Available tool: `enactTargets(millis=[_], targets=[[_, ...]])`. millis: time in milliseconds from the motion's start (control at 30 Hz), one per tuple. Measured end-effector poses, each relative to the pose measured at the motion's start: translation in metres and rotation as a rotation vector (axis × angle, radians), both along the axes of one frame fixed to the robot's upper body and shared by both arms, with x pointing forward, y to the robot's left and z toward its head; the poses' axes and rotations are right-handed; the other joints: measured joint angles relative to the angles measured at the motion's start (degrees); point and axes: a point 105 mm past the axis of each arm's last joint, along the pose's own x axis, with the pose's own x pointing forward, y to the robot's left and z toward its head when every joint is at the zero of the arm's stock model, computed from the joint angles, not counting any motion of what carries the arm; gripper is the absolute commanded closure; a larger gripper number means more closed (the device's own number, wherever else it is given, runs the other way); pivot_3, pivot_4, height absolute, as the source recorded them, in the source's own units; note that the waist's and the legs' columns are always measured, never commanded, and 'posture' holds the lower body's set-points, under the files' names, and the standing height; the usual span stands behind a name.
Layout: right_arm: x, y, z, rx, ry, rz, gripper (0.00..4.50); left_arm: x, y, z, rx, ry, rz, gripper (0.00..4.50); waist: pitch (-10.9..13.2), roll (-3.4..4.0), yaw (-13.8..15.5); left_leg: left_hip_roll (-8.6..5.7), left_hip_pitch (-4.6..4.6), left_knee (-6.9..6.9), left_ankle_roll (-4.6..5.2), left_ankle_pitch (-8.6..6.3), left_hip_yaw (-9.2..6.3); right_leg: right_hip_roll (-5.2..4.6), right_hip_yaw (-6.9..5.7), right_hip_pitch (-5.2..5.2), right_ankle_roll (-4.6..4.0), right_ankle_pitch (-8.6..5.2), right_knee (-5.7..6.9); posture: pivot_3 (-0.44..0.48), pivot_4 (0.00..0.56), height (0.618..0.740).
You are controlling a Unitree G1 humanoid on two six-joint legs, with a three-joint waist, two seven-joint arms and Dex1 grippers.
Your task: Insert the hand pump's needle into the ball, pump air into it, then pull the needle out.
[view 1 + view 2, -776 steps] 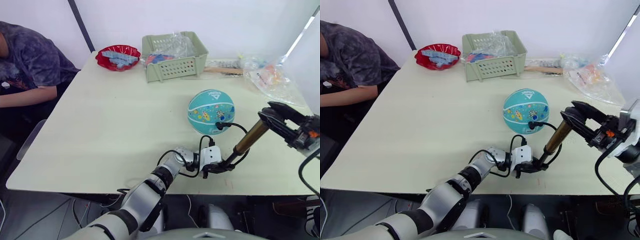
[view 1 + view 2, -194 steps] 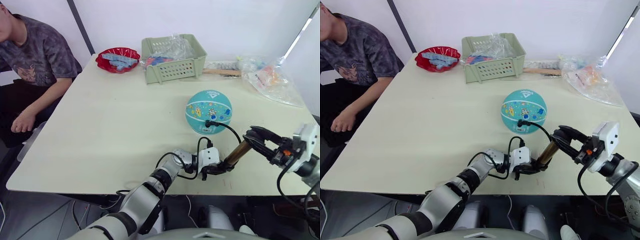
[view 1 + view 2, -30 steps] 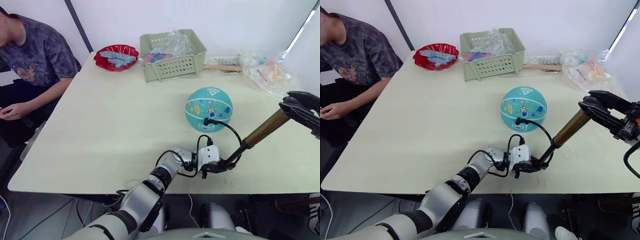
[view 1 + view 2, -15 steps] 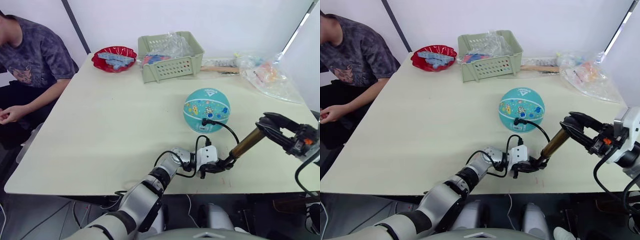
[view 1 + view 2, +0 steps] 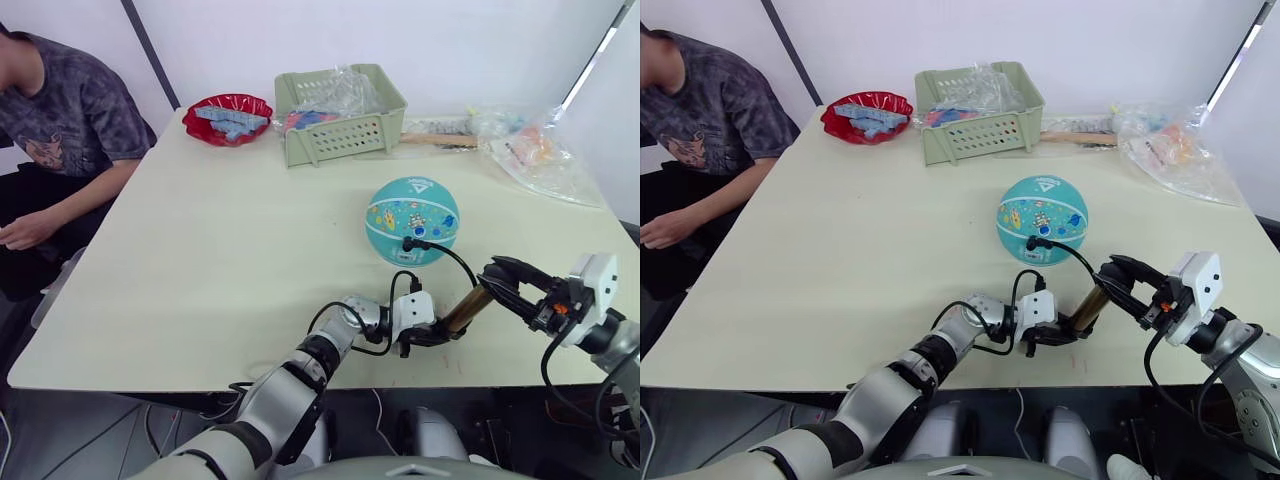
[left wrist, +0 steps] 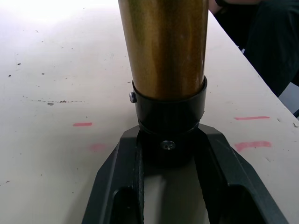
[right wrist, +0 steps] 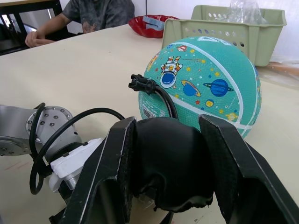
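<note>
— Near the table's [image 5: 200, 250] front edge, what are you seeing of the hand pump [image 5: 459, 311]?

— You have it gripped at both ends. Your left end effector [image 5: 437, 333] is clenched on the pump's black lower cap, which the left wrist view shows wedged between its two fingers [image 6: 117, 186], low over the table. Your right end effector [image 5: 1118, 280] is clamped around the black top handle; in the right wrist view both fingers [image 7: 105, 172] press against that handle. The bronze barrel leans up from the left grip toward your right.

— And where is the ball [image 5: 412, 220]?

— You'll find it resting on the table just beyond the pump, roughly mid-table toward your right. The thin black hose [image 5: 452, 257] arcs up from the pump's base to the ball's near side, where the black fitting of the needle [image 7: 142, 84] sits against the teal skin. The pin itself is too small to make out.

— Anything else around?

— Along the far edge you have a green basket [image 5: 340, 115], a red bowl [image 5: 227, 115] and some plastic bags [image 5: 535, 150]. A person [image 5: 55, 110] sits by the table's left side.
</note>
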Motion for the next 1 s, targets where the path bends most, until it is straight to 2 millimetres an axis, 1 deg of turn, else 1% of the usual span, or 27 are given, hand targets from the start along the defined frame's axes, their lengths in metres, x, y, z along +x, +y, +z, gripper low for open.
enactTargets(millis=[100, 167, 300, 333, 400, 467, 633, 667, 733, 1000], targets=[[-0.001, -0.002, 0.006, -0.004, 0.017, 0.007, 2.90, 0.000, -0.002, 0.001, -0.003, -0.001, -0.005, 3.39, 0.1, 0.16, 0.1, -0.01, -0.07, 0.00, 0.00, 0.00, 0.00, -0.02, -0.01, -0.07, 0.00, 0.00, -0.01, 0.000, 0.150, 0.738], [-0.001, -0.005, 0.013, -0.002, 0.018, 0.004, 2.90, -0.001, -0.003, 0.002, -0.006, 0.000, -0.008, 3.39, 0.2, 0.31, 0.1, -0.04, -0.09, 0.00, 0.00, 0.00, 0.01, -0.03, -0.01, -0.07, 0.00, 0.00, -0.02, 0.000, 0.150, 0.738], [-0.001, -0.009, 0.029, 0.005, 0.000, 0.005, 2.90, 0.000, -0.003, 0.002, -0.008, -0.001, -0.009, 3.39, 0.3, 0.40, 0.2, -0.06, -0.10, 0.00, 0.00, 0.00, 0.02, -0.04, -0.01, -0.08, 0.00, 0.00, -0.02, 0.000, 0.150, 0.738], [-0.003, -0.017, 0.053, 0.007, -0.024, 0.009, 2.90, 0.000, -0.004, 0.003, -0.010, -0.003, -0.010, 3.39, 0.4, 0.43, 0.2, -0.06, -0.10, 0.00, 0.00, 0.00, 0.01, -0.04, -0.02, -0.07, 0.00, 0.00, -0.01, 0.000, 0.150, 0.738], [-0.003, -0.020, 0.064, 0.007, -0.037, 0.013, 2.90, 0.000, -0.004, 0.004, -0.010, -0.003, -0.012, 3.39, 0.5, 0.49, 0.2, -0.08, -0.11, 0.02, 0.00, 0.00, 0.02, -0.06, -0.01, -0.07, 0.01, 0.01, -0.02, 0.000, 0.150, 0.738], [-0.005, -0.023, 0.082, 0.012, -0.067, 0.019, 2.90, 0.000, -0.004, 0.004, -0.010, -0.003, -0.014, 3.39, 0.6, 0.44, 0.3, -0.08, -0.12, 0.01, 0.00, 0.00, 0.01, -0.05, -0.02, -0.07, 0.01, 0.00, -0.02, 0.000, 0.150, 0.738], [-0.008, -0.027, 0.108, 0.019, -0.102, 0.017, 2.90, 0.000, -0.004, 0.004, -0.010, -0.004, -0.013, 3.39, 0.6, 0.37, 0.3, -0.08, -0.11, 0.01, 0.00, 0.00, 0.02, -0.07, -0.01, -0.07, 0.01, 0.01, -0.02, 0.000, 0.150, 0.738], [-0.008, -0.028, 0.117, 0.024, -0.117, 0.018, 2.90, 0.000, -0.004, 0.004, -0.010, -0.004, -0.013, 3.39, 0.7, 0.36, 0.3, -0.08, -0.11, 0.01, 0.01, 0.00, 0.02, -0.06, -0.01, -0.07, 0.01, 0.01, -0.01, 0.000, 0.150, 0.738], [-0.009, -0.029, 0.122, 0.030, -0.125, 0.017, 2.90, 0.000, -0.004, 0.004, -0.010, -0.004, -0.013, 3.39, 0.7, 0.36, 0.3, -0.07, -0.11, 0.01, 0.01, 0.00, 0.02, -0.05, -0.01, -0.07, 0.01, 0.00, -0.01, 0.000, 0.150, 0.738], [-0.007, -0.029, 0.123, 0.028, -0.108, 0.011, 2.90, 0.000, -0.004, 0.004, -0.010, -0.003, -0.013, 3.39, 0.6, 0.37, 0.3, -0.08, -0.11, 0.01, 0.01, 0.00, 0.02, -0.06, 0.00, -0.07, 0.01, 0.01, -0.01, 0.000, 0.150, 0.738]])
